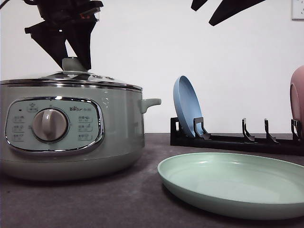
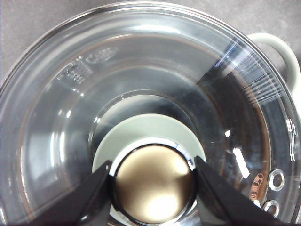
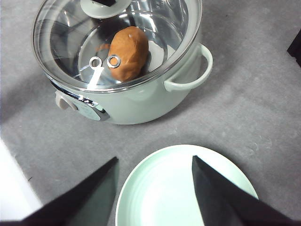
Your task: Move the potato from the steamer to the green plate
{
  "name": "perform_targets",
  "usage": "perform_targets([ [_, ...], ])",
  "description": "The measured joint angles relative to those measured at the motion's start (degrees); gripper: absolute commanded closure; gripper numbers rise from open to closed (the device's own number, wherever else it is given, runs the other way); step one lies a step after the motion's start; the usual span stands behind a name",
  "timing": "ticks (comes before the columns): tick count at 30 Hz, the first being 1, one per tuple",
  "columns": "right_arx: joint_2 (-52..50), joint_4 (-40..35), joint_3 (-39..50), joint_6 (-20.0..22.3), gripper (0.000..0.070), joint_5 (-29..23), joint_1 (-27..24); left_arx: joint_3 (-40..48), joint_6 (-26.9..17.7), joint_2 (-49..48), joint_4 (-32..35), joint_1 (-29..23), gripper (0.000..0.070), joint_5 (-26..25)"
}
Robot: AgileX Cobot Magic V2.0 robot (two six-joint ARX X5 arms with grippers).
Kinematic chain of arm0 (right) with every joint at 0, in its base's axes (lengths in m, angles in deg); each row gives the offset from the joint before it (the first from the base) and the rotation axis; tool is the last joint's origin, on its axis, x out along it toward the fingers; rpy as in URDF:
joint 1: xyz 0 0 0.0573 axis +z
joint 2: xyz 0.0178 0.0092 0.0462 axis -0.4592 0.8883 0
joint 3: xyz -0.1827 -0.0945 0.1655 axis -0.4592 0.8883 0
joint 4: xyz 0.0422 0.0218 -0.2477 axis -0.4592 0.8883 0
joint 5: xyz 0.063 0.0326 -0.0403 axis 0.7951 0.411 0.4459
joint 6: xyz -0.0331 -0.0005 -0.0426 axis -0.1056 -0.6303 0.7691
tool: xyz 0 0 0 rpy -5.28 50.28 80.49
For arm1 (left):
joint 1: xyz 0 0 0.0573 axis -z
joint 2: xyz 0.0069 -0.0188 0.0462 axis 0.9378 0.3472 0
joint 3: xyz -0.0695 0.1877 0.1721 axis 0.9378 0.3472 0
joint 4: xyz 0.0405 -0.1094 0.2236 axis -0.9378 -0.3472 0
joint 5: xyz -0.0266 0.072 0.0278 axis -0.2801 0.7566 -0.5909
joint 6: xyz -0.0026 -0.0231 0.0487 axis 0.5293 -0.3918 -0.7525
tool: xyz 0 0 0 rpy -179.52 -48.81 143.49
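The pale green steamer [image 1: 71, 137] stands at the table's left with its glass lid [image 1: 71, 78] on. Through the lid [image 3: 70, 47] I see the orange-brown potato [image 3: 129, 52] lying inside the steamer [image 3: 141, 103]. My left gripper [image 1: 76, 66] reaches down from above, and its fingers [image 2: 96, 197] press both sides of the lid knob [image 2: 154, 183]. The green plate [image 1: 232, 183] lies bare at the front right. My right gripper [image 3: 155, 188] hangs open high above the plate [image 3: 183, 188], holding nothing, and shows at the top of the front view [image 1: 202, 14].
A black dish rack [image 1: 237, 140] runs along the back right, holding an upright blue plate [image 1: 186, 107] and a pink dish [image 1: 298, 99] at the right edge. The steamer's side handle [image 1: 151, 102] points toward the rack. Grey tabletop [image 3: 254, 94] lies between pot and plate.
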Motion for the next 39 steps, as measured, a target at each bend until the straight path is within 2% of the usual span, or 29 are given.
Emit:
perform_targets([
  [14,0.00,-0.96,0.00,0.00,0.0393,0.00,0.00,-0.02,0.15,-0.70,-0.38,-0.22,0.0699,0.18],
  [22,0.00,-0.98,0.00,0.00,0.0393,0.00,0.00,-0.16,0.99,-5.18,-1.51,-1.81,0.0699,0.66],
  [33,0.00,-1.66,0.00,-0.02,0.0393,0.09,0.00,-0.31,1.35,-12.49,-2.90,-8.88,0.0699,5.25],
  [39,0.00,-1.66,0.00,-0.04,0.0393,0.13,0.00,-0.35,1.52,-16.25,-4.47,-15.27,0.0699,7.77],
])
